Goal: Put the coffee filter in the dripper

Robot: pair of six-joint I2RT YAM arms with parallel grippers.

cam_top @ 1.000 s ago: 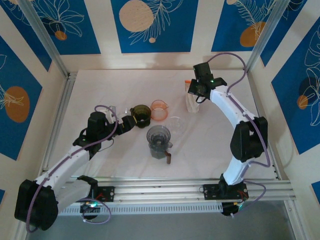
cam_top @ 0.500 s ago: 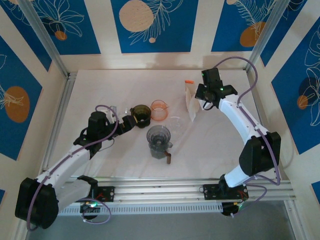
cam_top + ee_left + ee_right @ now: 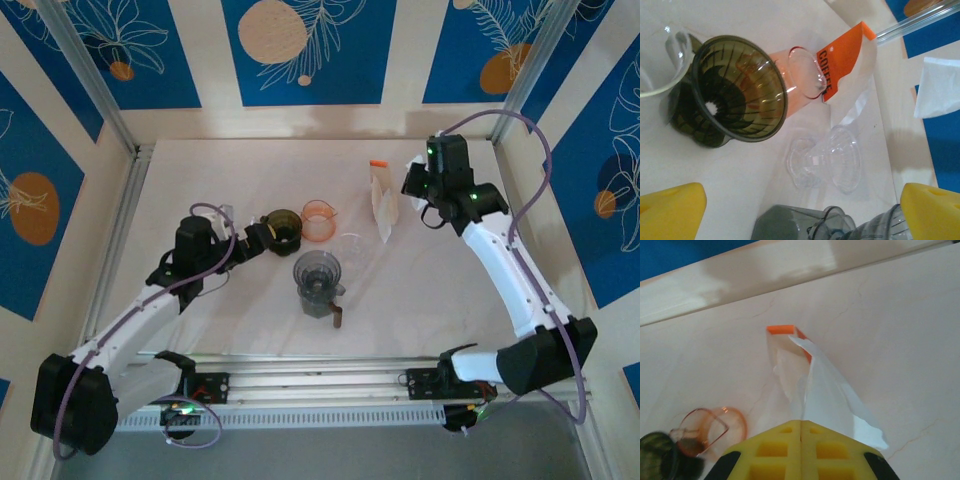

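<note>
- Two pincers are over the white worktop (image 3: 200, 170). The right pincer (image 3: 801, 422) has its yellow fingers pressed together on a white coffee filter (image 3: 827, 390), which sticks out past the fingertips.
- The right pincer hangs above the far right part of the worktop, just beside the filter bag (image 3: 384, 205).
- The filter bag is clear with an orange top strip. It lies near the far edge, right of centre.
- The left pincer (image 3: 800, 195) is spread wide and grips nothing.
- It faces a dark olive dripper (image 3: 735, 90) standing near the middle of the worktop, its ribbed cone open to the wrist camera.
- An orange cup (image 3: 802, 72) stands just beside the dark one, on the side toward the bag, and a clear dripper (image 3: 827, 162) sits near both.
- A grey server (image 3: 318, 282) stands closer to the near edge than the cup and the two drippers.
- The coffee filter is held in the air, well apart from the dark olive dripper.
</note>
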